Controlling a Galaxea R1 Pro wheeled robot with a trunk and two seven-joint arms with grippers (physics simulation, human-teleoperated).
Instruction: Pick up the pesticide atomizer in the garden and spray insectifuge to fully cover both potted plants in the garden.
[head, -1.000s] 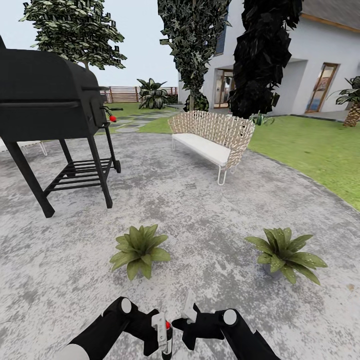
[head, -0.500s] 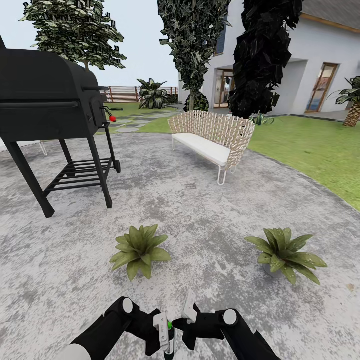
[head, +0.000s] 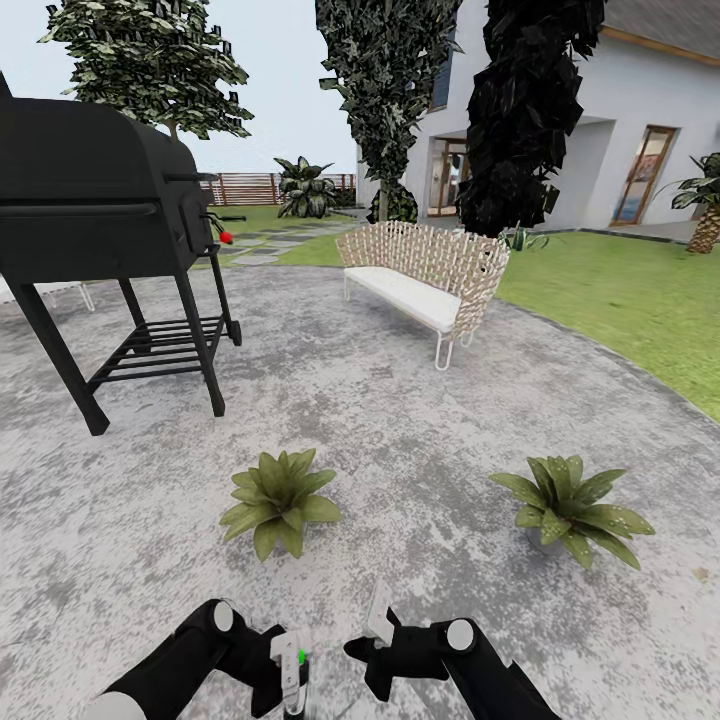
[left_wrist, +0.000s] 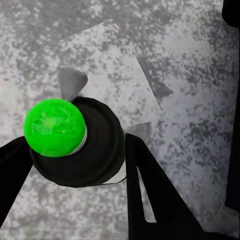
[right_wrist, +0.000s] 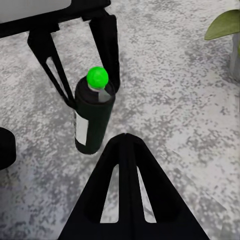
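Pesticide atomizer (right_wrist: 92, 117), your dark bottle with pale label and green-lit tip, sits clamped upright in the left tool (head: 290, 672) over the stone patio (head: 420, 430); next, aim it at the near potted plant (head: 278, 497), while the right tool (head: 372, 625) hangs empty, jaws shut.

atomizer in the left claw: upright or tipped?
Upright. The dark pesticide atomizer bottle with pale label stands vertical between the left claw's fingers, its green tip on top.
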